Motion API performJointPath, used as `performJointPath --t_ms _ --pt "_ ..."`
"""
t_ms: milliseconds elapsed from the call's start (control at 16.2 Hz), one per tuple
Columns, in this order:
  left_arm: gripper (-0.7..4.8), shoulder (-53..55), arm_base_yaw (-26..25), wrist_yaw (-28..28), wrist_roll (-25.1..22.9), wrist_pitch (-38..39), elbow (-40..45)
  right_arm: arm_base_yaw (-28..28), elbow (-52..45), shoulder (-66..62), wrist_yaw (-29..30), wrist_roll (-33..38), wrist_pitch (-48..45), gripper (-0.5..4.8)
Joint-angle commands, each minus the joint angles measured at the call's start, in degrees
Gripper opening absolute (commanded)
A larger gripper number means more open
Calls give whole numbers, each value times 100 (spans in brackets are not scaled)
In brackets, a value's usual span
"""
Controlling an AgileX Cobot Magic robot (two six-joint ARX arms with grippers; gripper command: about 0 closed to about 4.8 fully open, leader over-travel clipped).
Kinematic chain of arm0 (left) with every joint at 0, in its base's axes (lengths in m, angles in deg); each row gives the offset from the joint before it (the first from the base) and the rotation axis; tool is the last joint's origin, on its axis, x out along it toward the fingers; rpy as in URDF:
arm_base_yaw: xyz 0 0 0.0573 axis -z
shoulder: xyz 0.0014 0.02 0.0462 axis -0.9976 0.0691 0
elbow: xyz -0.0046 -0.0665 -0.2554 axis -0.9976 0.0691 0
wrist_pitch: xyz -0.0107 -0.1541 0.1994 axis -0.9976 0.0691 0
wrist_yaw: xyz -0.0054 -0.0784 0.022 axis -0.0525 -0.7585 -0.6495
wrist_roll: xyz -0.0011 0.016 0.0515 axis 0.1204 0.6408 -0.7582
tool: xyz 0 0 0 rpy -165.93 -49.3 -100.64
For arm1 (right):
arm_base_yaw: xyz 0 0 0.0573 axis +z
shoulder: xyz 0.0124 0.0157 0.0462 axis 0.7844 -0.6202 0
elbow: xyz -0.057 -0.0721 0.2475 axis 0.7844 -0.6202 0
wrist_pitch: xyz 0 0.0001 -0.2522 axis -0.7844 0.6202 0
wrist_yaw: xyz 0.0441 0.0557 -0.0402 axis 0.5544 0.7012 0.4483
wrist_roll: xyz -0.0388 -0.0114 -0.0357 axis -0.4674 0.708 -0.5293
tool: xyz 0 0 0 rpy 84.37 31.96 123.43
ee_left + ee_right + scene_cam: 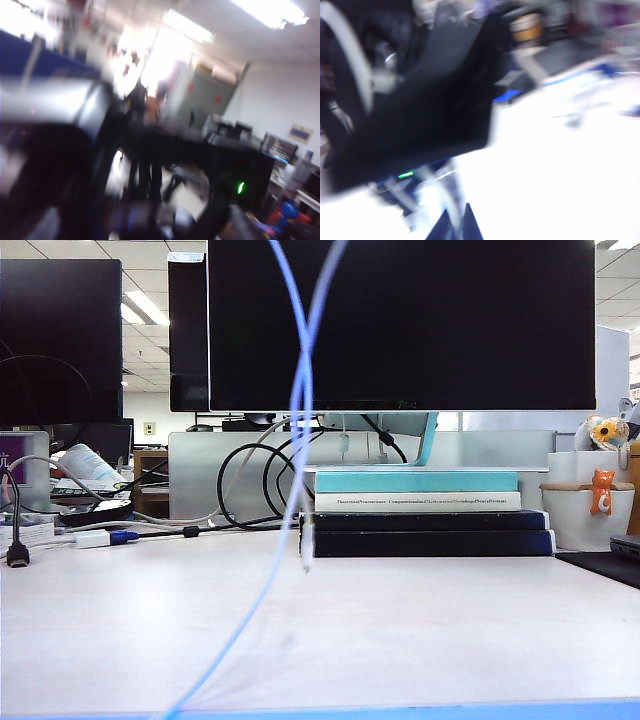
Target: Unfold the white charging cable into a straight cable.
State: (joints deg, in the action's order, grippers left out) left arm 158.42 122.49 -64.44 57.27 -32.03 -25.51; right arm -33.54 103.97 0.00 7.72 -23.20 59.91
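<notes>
The white charging cable [300, 410] hangs close in front of the exterior view as two blurred strands that cross level with the monitor's lower edge. One strand ends in a small white plug [305, 558] dangling above the table [420, 630]. The other runs down to the bottom left. Neither gripper shows in that view. In the right wrist view my right gripper [456, 212] has its two dark fingertips close together, shut on the white charging cable [451, 202]. The left wrist view is smeared by motion and looks across the office. My left gripper's jaws cannot be made out there.
A large black monitor [400, 320] stands behind a stack of books [425, 515]. A second monitor [60, 340] is at the left. Black cables [245, 485] loop under the monitors. A short white adapter with a blue plug [95, 537] lies at the left, a white pot [590, 505] at the right.
</notes>
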Motion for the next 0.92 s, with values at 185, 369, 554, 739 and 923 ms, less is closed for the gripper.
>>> performJointPath --t_ms 185,369,554,739,923 --pt "479 -26 -769 -142 -1641 2931 -20 -549 35 415 -796 -212 48 -1" --pt "479 -46 -1073 -444 -1934 3152 -20 -776 35 483 -1773 -1005 850 -1" --pt "479 -111 -1141 -1386 -1873 3386 -20 -780 35 498 -3141 -1543 1152 -1" --pt "479 -310 -1394 -1596 -2026 3888 -20 -780 35 501 -3936 -1838 1298 -1" --pt "479 -660 -2114 -544 -2896 4933 -20 -780 35 505 -4594 -2048 1558 -1"
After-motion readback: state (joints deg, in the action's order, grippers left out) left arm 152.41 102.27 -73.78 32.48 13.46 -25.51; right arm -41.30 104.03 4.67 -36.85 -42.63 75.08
